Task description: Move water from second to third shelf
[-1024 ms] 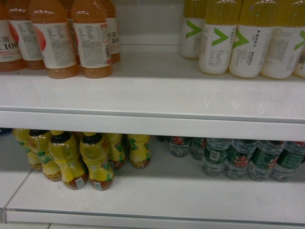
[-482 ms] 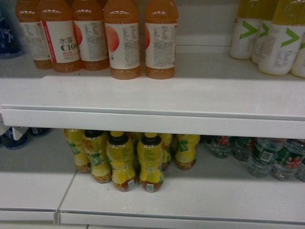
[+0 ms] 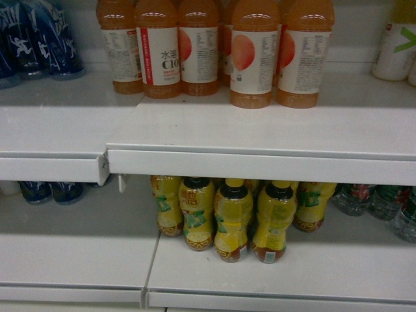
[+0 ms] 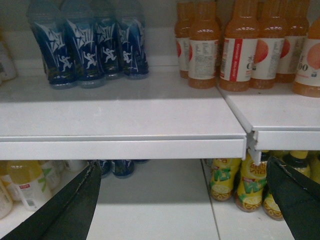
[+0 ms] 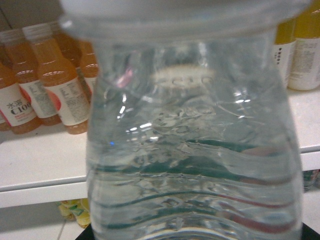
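A: Risk, largest: the upper shelf is carrying crowded orange bottles; the water, looming close before the right wrist camera, could be knocking them.

B: Bottle: clear, ribbed, green showing through. Right grip: cannot tell. Left gripper: gaping wide, holding nothing.

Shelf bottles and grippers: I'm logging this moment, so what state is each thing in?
water bottle: full of clear water, filling the right wrist view; the hold itself isn't visible.
left gripper: open, nothing between its fingers.
orange drink bottles: upright on the upper shelf.
yellow tea bottles: upright on the lower shelf.
blue bottles: upright.
other water bottles: on the lower shelf, at right.
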Tool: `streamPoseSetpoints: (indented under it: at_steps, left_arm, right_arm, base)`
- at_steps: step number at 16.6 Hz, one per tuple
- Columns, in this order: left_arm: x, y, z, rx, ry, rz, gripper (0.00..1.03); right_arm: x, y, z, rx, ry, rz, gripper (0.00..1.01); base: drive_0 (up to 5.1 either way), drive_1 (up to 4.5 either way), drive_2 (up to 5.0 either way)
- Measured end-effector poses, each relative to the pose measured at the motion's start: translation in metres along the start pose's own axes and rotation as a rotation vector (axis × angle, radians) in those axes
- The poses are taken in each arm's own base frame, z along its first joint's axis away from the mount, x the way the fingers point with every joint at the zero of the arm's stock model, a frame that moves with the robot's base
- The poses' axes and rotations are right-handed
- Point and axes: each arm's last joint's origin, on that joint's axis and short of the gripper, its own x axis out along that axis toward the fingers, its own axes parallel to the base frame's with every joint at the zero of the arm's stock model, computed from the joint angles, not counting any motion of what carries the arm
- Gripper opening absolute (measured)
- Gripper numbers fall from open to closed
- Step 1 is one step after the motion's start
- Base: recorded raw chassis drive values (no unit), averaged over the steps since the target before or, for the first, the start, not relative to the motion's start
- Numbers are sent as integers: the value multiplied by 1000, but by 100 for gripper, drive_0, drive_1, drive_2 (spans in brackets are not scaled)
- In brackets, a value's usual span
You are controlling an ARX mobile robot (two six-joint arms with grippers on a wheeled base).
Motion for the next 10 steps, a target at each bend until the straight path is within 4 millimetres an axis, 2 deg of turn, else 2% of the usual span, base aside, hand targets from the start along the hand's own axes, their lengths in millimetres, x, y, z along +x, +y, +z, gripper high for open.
streamPoseSetpoints:
  at_steps: [10]
  left_arm:
    - [0, 0, 0, 0, 1, 0, 98]
  right_arm:
    - [0, 0, 0, -1, 1, -1, 44]
  base:
    - [-484, 232, 232]
